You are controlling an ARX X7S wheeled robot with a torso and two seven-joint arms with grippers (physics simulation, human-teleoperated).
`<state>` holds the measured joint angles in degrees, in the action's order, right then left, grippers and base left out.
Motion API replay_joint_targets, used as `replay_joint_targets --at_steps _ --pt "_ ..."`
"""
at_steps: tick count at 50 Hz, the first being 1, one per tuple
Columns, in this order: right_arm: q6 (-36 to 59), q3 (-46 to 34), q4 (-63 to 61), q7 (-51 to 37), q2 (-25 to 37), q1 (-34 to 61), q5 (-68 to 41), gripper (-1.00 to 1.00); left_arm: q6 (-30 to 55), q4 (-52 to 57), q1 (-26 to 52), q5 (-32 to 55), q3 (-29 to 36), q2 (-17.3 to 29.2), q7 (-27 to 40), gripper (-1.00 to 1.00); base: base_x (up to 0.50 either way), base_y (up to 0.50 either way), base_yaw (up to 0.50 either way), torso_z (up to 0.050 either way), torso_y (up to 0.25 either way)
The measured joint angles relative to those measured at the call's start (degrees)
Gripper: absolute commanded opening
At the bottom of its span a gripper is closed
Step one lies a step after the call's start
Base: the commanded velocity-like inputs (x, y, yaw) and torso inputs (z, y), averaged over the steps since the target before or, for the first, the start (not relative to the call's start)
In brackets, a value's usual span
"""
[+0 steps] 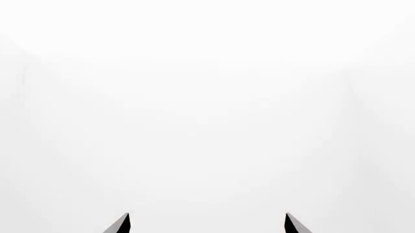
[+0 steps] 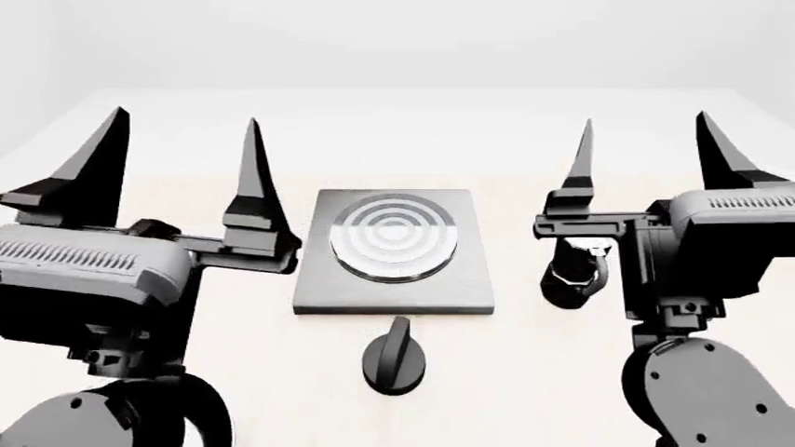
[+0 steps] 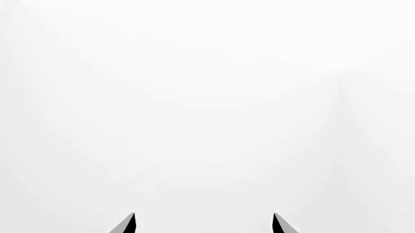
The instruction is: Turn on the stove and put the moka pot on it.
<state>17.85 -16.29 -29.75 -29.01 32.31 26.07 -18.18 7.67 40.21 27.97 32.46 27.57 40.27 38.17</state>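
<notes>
My right pincer (image 2: 646,149) hides most of the moka pot (image 2: 574,277), and both wrist views just show fingertips cut off at the edge.

The stove (image 2: 394,251) lies centred on the surface (image 2: 497,149), knob (image 2: 394,358) before it, pot (image 2: 574,272) behind the right pincer (image 2: 646,140).

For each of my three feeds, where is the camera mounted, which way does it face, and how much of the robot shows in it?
Head view: from the robot's head, forward and down at the table, stove, knob and moka pot; both arms show, with the left hand and right hand open.
Left wrist view: by the left hand, facing blank white; only two fingertips show.
Right wrist view: by the right hand, same blank white, two fingertips.
Shared: each wrist view's fingertips also appear in the head view.
</notes>
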Motion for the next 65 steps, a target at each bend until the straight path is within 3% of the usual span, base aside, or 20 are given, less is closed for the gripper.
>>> replay_joint_targets --at_steps 22,65 --pt "-8.9 -1.6 30.1 5.5 -5.1 1.2 0.3 1.0 -8.2 11.0 -11.7 -3.1 -10.4 9.9 7.0 1.0 0.0 0.0 0.0 0.0 0.0" --pt "-19.2 -1.6 49.1 8.3 -8.5 -4.5 -0.2 1.0 -11.0 12.1 -14.5 -2.8 -12.0 11.3 7.9 1.0 0.0 0.0 0.0 0.0 0.0"
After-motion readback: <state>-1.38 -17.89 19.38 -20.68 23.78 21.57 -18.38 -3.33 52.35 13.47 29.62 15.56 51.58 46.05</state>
